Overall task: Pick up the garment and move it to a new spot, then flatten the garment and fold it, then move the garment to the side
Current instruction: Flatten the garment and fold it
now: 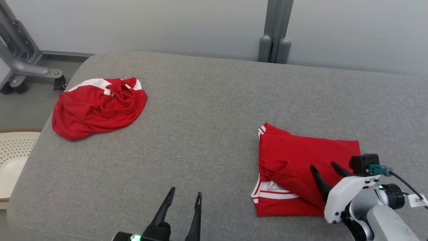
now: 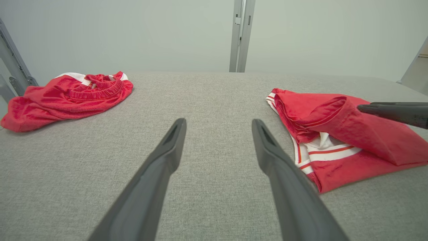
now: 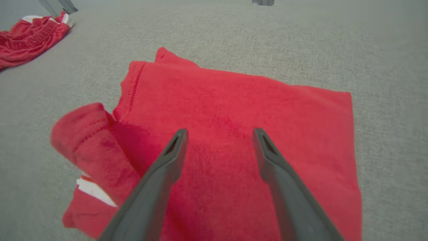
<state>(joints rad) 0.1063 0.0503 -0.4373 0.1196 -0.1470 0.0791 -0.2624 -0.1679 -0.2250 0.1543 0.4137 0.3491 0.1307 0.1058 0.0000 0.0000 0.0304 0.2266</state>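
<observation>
A folded red garment point(image 1: 301, 160) with white stripes lies on the right of the grey padded table point(image 1: 207, 110); it shows in the left wrist view point(image 2: 351, 140) and the right wrist view point(image 3: 240, 134) too. My right gripper point(image 1: 323, 166) hovers open just above its near right part, nothing between the fingers point(image 3: 167, 164). A loose flap of the garment curls up on its left side point(image 3: 90, 134). My left gripper point(image 1: 185, 194) stands open over bare table at the front middle, apart from the cloth point(image 2: 219, 124).
A second red and white garment point(image 1: 97, 107) lies crumpled at the table's far left point(image 2: 67, 97) point(image 3: 26, 36). A grey metal stand point(image 1: 20, 63) and a pale perforated object point(image 1: 13, 157) sit beyond the left edge. A grey post point(image 1: 276, 30) rises behind the table.
</observation>
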